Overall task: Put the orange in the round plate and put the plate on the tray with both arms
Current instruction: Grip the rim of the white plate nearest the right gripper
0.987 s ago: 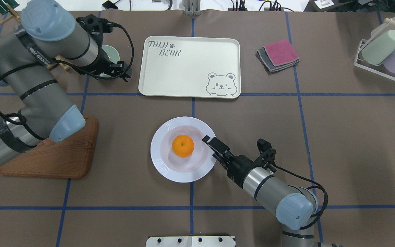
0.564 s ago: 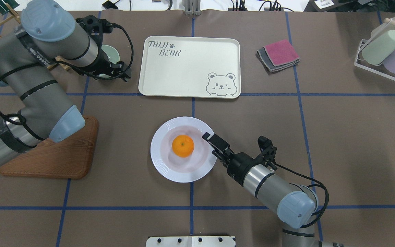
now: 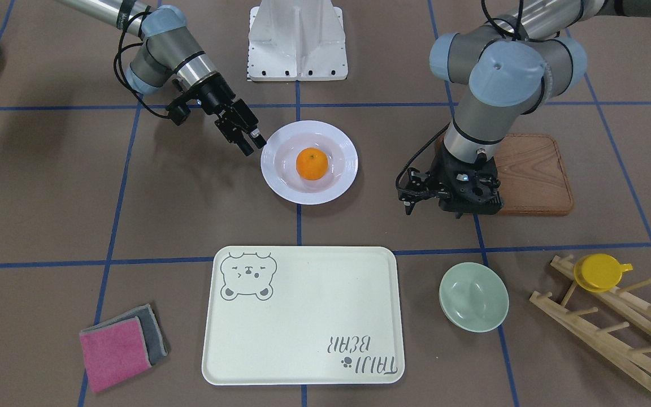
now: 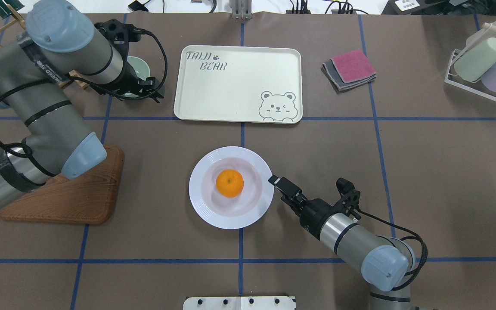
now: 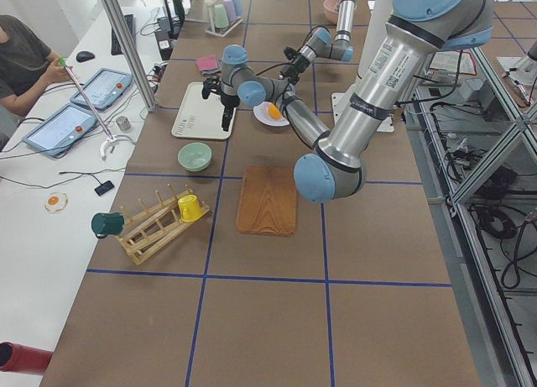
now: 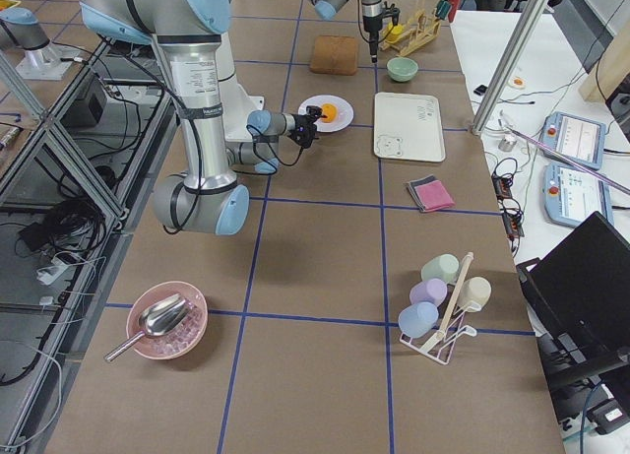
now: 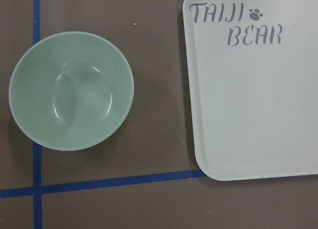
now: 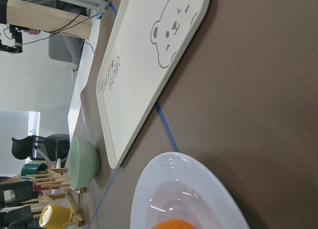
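Note:
The orange (image 4: 229,183) lies in the middle of the round plate (image 4: 200,202), which stands on the table below the tray (image 4: 239,84). My right gripper (image 4: 274,180) reaches in low from the right, open and holding nothing, its tips just outside the plate's right rim (image 3: 272,141). The right wrist view shows the plate's rim (image 8: 174,179), a sliver of the orange (image 8: 174,224) and the tray (image 8: 149,85) beyond. My left gripper (image 3: 461,210) points straight down above the table between the wooden board and the green bowl. Its body hides its fingers, and nothing shows in it.
A pale green bowl (image 3: 473,297) sits beside the tray's left edge (image 7: 198,114). The brown wooden board (image 4: 71,202) lies under my left arm. Folded pink and grey cloths (image 4: 351,69) and a rack of cups (image 4: 485,64) are at the right. A wooden rack with a yellow cup (image 3: 599,271) stands far left.
My right gripper has drawn back to the right, from over the plate's rim to just outside it. Orange, plate and left arm have stayed put.

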### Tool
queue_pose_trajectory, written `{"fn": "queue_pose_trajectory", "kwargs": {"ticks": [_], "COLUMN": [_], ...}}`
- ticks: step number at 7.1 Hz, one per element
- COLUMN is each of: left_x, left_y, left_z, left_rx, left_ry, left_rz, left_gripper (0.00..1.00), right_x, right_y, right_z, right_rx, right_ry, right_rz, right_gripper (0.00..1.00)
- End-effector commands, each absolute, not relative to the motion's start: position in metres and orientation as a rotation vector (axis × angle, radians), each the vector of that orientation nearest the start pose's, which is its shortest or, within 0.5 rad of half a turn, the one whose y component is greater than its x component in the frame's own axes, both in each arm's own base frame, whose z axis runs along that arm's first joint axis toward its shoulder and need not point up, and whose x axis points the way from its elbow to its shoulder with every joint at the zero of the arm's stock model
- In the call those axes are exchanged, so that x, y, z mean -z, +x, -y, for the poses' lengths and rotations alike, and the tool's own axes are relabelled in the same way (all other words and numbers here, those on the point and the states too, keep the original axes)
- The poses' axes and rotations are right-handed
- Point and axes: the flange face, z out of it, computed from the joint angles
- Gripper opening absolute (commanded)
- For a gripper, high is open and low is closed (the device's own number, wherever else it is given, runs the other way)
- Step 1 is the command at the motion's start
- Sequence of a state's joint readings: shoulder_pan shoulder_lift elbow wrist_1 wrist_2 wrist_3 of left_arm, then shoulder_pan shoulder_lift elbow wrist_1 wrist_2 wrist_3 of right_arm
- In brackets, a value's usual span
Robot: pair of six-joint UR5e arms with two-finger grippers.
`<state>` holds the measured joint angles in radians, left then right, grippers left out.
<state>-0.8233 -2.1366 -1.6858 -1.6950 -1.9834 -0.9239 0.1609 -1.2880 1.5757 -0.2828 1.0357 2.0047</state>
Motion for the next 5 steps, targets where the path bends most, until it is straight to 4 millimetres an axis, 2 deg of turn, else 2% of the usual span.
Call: {"fn": "queue_pose_trajectory", "kwargs": {"ticks": [1, 2, 3, 4, 5], "left_x": [-0.264, -0.264, -0.265, -0.264, -0.264], "left_y": [0.385, 0.385, 0.385, 0.385, 0.385], "left_z": [0.552, 0.552, 0.552, 0.552, 0.552], "left_rx": [0.000, 0.000, 0.001, 0.000, 0.000], "left_ry": [0.244, 0.244, 0.243, 0.244, 0.244], "left_rz": [-0.853, -0.853, -0.852, -0.853, -0.853], "left_gripper": [1.00, 1.00, 1.00, 1.00, 1.00], "right_x": [-0.349, -0.356, -0.351, -0.352, -0.352], "right_y": [-0.562, -0.574, -0.577, -0.577, -0.577], "right_z": [0.275, 0.275, 0.276, 0.277, 0.276], "right_rx": [-0.891, -0.893, -0.909, -0.912, -0.916], "right_ry": [0.205, 0.204, 0.189, 0.188, 0.192], "right_rz": [1.640, 1.622, 1.633, 1.632, 1.632], "right_gripper": [0.88, 0.87, 0.75, 0.54, 0.22]}}
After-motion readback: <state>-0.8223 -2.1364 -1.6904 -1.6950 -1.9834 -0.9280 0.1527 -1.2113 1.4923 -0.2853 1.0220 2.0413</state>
